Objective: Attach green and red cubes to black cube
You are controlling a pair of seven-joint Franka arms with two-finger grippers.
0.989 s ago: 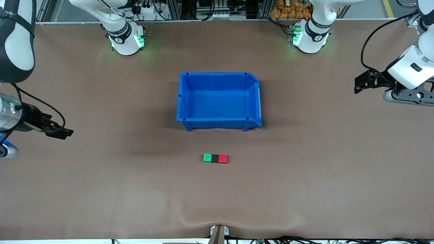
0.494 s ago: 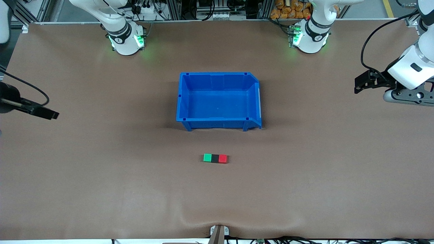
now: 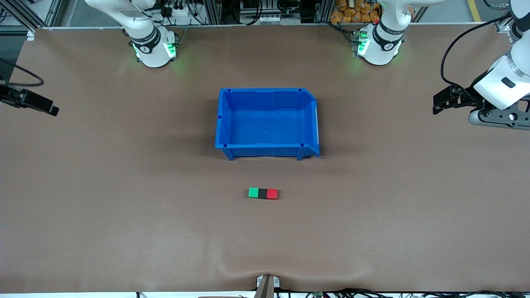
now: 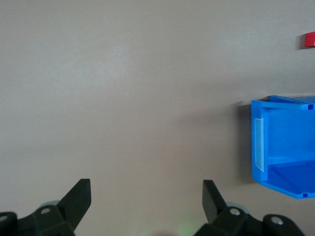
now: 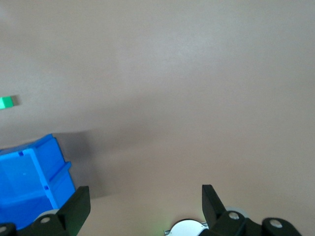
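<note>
Brown table [image 3: 124, 215] is carrying your row: green cube [image 3: 253, 192], black cube [image 3: 262, 193], red cube [image 3: 272, 193], touching, nearer the camera than the blue bin [image 3: 223, 124]. Left tool [image 4: 146, 196] and right tool [image 5: 146, 202] are hanging spread apart, well clear, over the table's ends.

No text, number or brand can be read anywhere. The blue bin [image 3: 267, 123] carries a pale label strip [image 4: 258, 144] on one end wall, but nothing on it is legible.
</note>
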